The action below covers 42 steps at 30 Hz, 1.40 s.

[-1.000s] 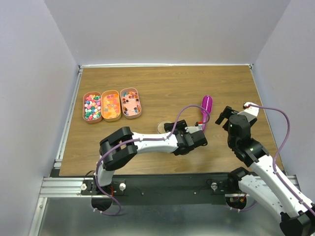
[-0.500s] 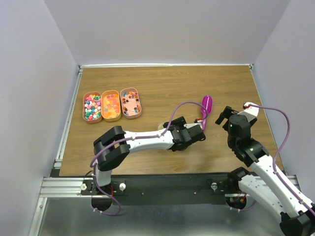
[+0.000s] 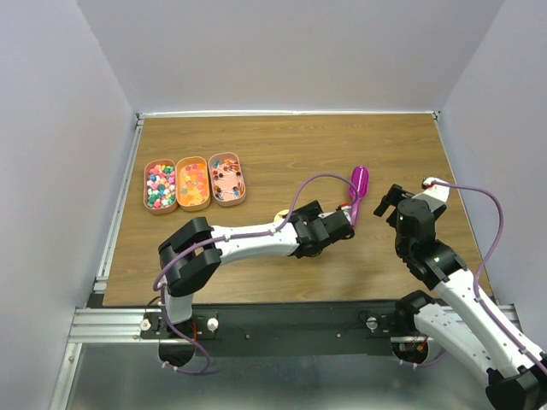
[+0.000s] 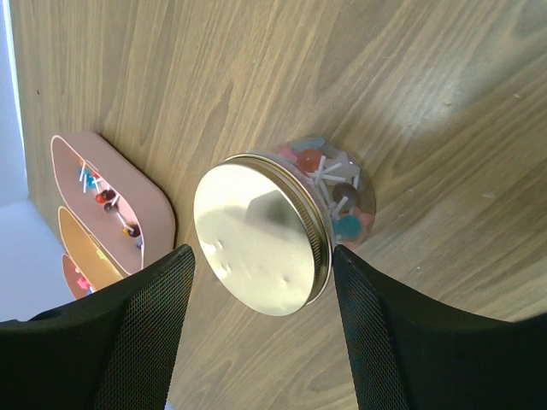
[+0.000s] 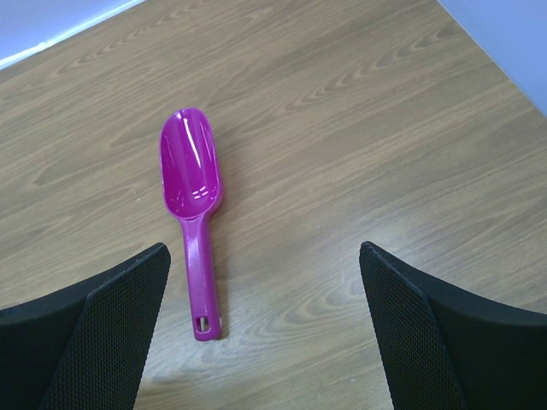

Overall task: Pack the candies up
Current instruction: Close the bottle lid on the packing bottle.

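- Table [image 3: 385, 154]: wood-grain top with walls on three sides. The work sits in the left and centre of the top view.
- Left arm [image 3: 256, 243]: stretched low across centre frame. Left gripper [image 4: 261, 249] has its fingers spread wide and holds nothing; they frame the jar, which sits beyond the tips. Watch this arm. In the top view it hides most of the jar, so a careless swing or retreat could clip it and send it rolling.
- Right arm [image 3: 444, 273]: lower right of the top view. Right gripper [image 5: 262, 248] is fully spread and empty, looking down at the scoop.
- Trays [image 3: 177, 183]: three peach oblongs side by side at upper left, all with contents.
- Scoop [image 5: 195, 226]: magenta, lying flat with its bowl toward the far wall, just right of the left wrist in the top view. If you send the right arm for the handle now, I judge a knock against the left arm likely.
- Jar [image 4: 318, 231]: centre of the left wrist view, gold lid [image 4: 256, 239] on. Nothing more goes in unless that lid comes off.
- Candies [image 3: 160, 186]: heaped in the trays, more showing through the jar glass. Being tiny, they will likely scatter from a tilted scoop.
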Each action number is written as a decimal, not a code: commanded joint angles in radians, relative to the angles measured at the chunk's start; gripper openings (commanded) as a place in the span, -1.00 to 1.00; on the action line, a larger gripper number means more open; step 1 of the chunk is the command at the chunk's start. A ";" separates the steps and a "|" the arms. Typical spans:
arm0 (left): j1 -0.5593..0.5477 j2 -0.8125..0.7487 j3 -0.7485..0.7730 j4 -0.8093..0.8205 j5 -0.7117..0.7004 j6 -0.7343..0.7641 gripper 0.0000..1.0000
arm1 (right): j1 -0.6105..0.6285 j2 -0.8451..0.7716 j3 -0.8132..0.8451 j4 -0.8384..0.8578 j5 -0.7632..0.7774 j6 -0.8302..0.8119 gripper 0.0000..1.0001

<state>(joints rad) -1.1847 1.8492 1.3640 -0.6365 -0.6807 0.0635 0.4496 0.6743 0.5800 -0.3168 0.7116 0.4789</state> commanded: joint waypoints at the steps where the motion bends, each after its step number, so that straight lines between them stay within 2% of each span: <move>1: 0.033 -0.039 0.009 0.001 0.030 -0.007 0.47 | -0.005 0.007 -0.008 -0.008 -0.009 0.004 0.94; 15: 0.042 -0.064 0.014 0.000 0.073 -0.039 0.48 | -0.005 0.007 -0.009 -0.004 -0.020 0.000 0.94; 19: 0.043 -0.123 0.007 0.044 0.145 -0.042 0.50 | -0.005 0.014 0.000 -0.002 -0.050 -0.017 0.94; 23: 0.075 -0.208 0.012 0.098 0.242 -0.088 0.50 | -0.005 0.024 0.029 0.005 -0.157 -0.043 0.94; 27: 0.201 -0.341 -0.026 0.185 0.375 -0.151 0.50 | -0.005 0.053 0.095 0.013 -0.314 -0.077 0.93; 28: 0.277 -0.363 -0.037 0.198 0.416 -0.178 0.50 | -0.005 0.086 0.110 0.012 -0.346 -0.079 0.93; 34: 0.511 -0.521 -0.144 0.259 0.418 -0.229 0.51 | -0.003 0.240 0.178 0.103 -0.705 -0.042 0.92; 35: 0.574 -0.547 -0.190 0.276 0.417 -0.243 0.50 | -0.003 0.270 0.173 0.135 -0.839 -0.025 0.92; 38: 0.686 -0.665 -0.306 0.345 0.411 -0.267 0.51 | 0.030 0.364 0.123 0.304 -0.993 0.064 0.89; 39: 0.703 -0.727 -0.336 0.362 0.409 -0.275 0.51 | 0.050 0.395 0.106 0.408 -1.006 0.084 0.87; 41: 0.723 -0.793 -0.425 0.408 0.385 -0.280 0.51 | 0.098 0.418 0.063 0.508 -1.053 0.139 0.86; 42: 0.727 -0.858 -0.457 0.425 0.377 -0.283 0.51 | 0.107 0.435 0.046 0.625 -1.080 0.167 0.85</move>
<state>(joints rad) -0.4934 1.1740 1.0458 -0.3321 -0.2962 -0.1715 0.4854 1.0592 0.7036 -0.0540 -0.1120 0.5102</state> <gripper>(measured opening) 0.753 0.938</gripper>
